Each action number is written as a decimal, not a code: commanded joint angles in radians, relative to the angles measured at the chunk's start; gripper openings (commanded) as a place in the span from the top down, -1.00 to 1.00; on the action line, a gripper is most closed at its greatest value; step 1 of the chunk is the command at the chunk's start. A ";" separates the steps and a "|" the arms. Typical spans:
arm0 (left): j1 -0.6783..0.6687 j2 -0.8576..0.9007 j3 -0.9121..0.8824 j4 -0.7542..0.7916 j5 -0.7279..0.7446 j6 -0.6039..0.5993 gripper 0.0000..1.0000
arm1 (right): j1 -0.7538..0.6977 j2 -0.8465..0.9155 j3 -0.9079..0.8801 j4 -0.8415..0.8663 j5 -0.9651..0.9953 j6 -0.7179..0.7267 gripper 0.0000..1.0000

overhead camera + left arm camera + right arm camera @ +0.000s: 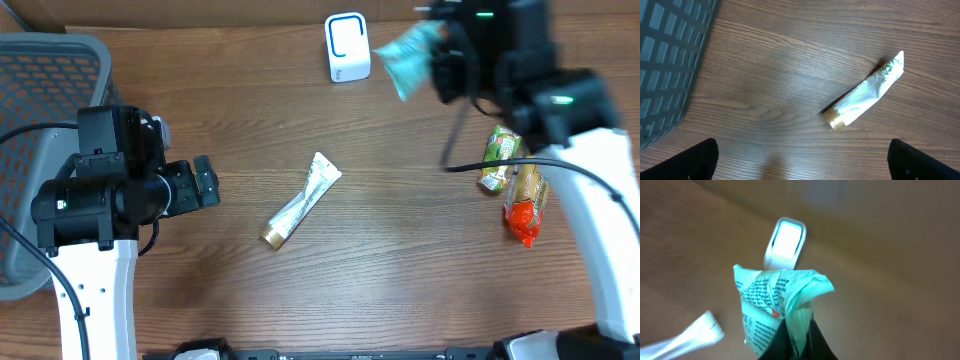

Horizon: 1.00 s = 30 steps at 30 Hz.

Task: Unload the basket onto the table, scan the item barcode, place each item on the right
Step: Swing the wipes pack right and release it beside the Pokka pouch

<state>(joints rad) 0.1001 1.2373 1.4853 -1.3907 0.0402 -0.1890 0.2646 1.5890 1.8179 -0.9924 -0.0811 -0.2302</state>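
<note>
A light green packet [407,55] with printed black text hangs in the air at the back right, just right of the white barcode scanner [347,47]. My right gripper [438,62] is shut on its crumpled end. In the right wrist view the green packet [771,307] is pinched between the dark fingers [814,342], its printed side toward the white scanner [785,243] beyond it. My left gripper [205,183] stands open and empty at the left, high over the table. Its two black fingertips [700,160] show at the bottom corners of the left wrist view.
A white and gold tube [300,203] lies diagonally in the middle of the wooden table; the left wrist view shows the tube [865,92] too. A green snack pack [499,157] and an orange-red pack [526,205] lie at the right. A grey basket [38,90] stands at the far left.
</note>
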 commanded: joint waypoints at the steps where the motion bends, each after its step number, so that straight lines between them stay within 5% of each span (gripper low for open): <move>1: 0.003 0.000 0.010 0.003 0.004 -0.017 -0.99 | -0.122 0.022 -0.006 -0.135 -0.190 0.325 0.92; 5: 0.003 0.000 0.010 0.003 0.004 -0.017 -1.00 | -0.276 0.045 -0.113 -0.228 -0.154 0.465 0.92; 12: 0.003 0.000 0.010 0.003 0.004 -0.017 -0.99 | -0.485 0.056 -0.439 0.007 -0.130 0.580 0.92; 15: 0.003 0.000 0.010 0.003 0.004 -0.017 -0.99 | -0.538 0.056 -0.524 0.074 -0.130 0.583 0.59; 18: 0.003 0.000 0.010 0.003 0.004 -0.017 -0.99 | -0.565 0.056 -0.538 0.079 -0.134 0.583 -0.23; 20: 0.003 0.000 0.010 0.003 0.004 -0.017 -0.99 | -0.576 0.054 -0.526 0.071 -0.166 0.583 -0.49; 30: 0.003 0.000 0.010 0.003 0.004 -0.017 -0.99 | -0.492 -0.038 -0.378 -0.055 -0.389 0.518 -0.72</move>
<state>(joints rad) 0.1001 1.2373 1.4853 -1.3911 0.0402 -0.1890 -0.2867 1.6333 1.3911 -1.0306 -0.3614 0.3305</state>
